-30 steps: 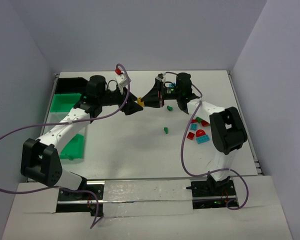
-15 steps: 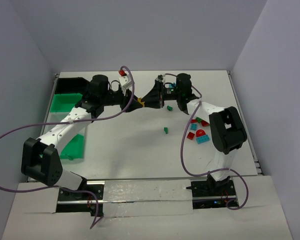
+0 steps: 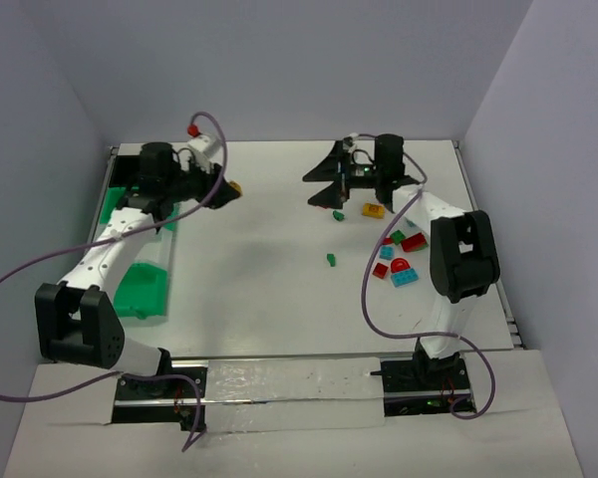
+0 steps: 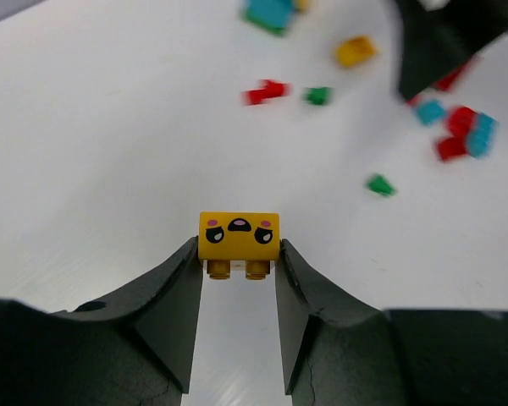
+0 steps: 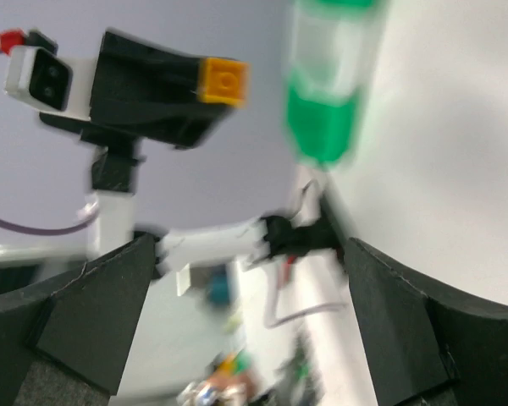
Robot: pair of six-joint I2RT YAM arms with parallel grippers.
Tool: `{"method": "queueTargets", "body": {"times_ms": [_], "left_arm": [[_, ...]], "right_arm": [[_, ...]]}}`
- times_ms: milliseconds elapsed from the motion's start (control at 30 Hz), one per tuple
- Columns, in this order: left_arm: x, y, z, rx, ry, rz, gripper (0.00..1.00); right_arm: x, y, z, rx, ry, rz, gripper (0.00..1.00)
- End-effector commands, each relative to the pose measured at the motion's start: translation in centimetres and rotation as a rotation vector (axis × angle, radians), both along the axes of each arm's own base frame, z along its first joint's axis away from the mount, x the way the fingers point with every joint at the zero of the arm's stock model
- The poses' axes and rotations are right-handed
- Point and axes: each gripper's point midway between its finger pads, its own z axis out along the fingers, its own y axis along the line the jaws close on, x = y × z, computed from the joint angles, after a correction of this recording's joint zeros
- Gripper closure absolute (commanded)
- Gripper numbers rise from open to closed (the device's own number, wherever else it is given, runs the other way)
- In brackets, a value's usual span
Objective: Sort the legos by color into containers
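My left gripper [image 4: 239, 254] is shut on a yellow lego with a printed face [image 4: 239, 236], pinched at the fingertips above the table. In the top view that gripper [image 3: 229, 187] is at the back left, close to the containers: a black bin [image 3: 130, 165] and green bins [image 3: 128, 205]. My right gripper [image 3: 317, 184] stands open and holds nothing at the back middle; its wrist view is blurred and shows the yellow lego [image 5: 222, 82] in the other gripper. Loose legos lie on the right: yellow [image 3: 373, 209], green [image 3: 331, 260], red [image 3: 413, 242], teal [image 3: 387, 252].
Another green bin [image 3: 146, 289] lies under the left arm's forearm. A small green brick [image 3: 337, 214] lies just below the right gripper. Purple cables loop from both arms. Walls enclose the table at the back and on both sides.
The two grippers met at the back middle round the yellow lego. The left gripper shut on it, the right one opened, and the left arm swung left with the brick.
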Motion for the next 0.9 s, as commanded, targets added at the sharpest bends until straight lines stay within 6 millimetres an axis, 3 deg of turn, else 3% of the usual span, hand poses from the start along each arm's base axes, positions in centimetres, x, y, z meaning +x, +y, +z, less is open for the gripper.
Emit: {"method": "queueTargets", "body": {"times_ms": [0, 33, 100, 133, 167, 333, 633, 867], "left_arm": [[4.9, 9.3, 3.2, 0.065, -0.031, 0.350, 1.00], [5.8, 10.5, 3.1, 0.086, -0.032, 0.375, 1.00], [8.3, 14.6, 1.7, 0.191, 0.021, 0.518, 1.00], [9.4, 15.6, 1.4, 0.200, 0.032, 0.545, 1.00], [10.6, 17.9, 0.7, 0.221, 0.064, 0.617, 1.00], [15.3, 23.2, -1.4, 0.286, 0.099, 0.811, 1.00], [20.8, 26.5, -5.1, 0.306, 0.114, 0.929, 1.00], [22.2, 28.2, -7.9, 0.375, 0.143, 0.978, 0.97]], "right_arm": [[3.8, -5.2, -2.3, -0.293, -0.191, -0.115, 0.00], [4.5, -5.3, -1.5, -0.312, -0.232, -0.124, 0.00], [5.6, -8.1, -3.4, -0.569, -0.369, -0.158, 0.00], [5.8, -8.4, -3.3, -0.599, -0.392, -0.167, 0.00], [6.3, -9.8, -3.7, -0.698, -0.454, -0.183, 0.00], [7.5, -14.9, -4.6, -1.029, -0.636, -0.203, 0.00], [7.1, -20.4, -6.6, -1.354, -0.813, -0.049, 0.00], [6.7, -22.1, -9.7, -1.431, -0.803, 0.088, 0.03]]}}
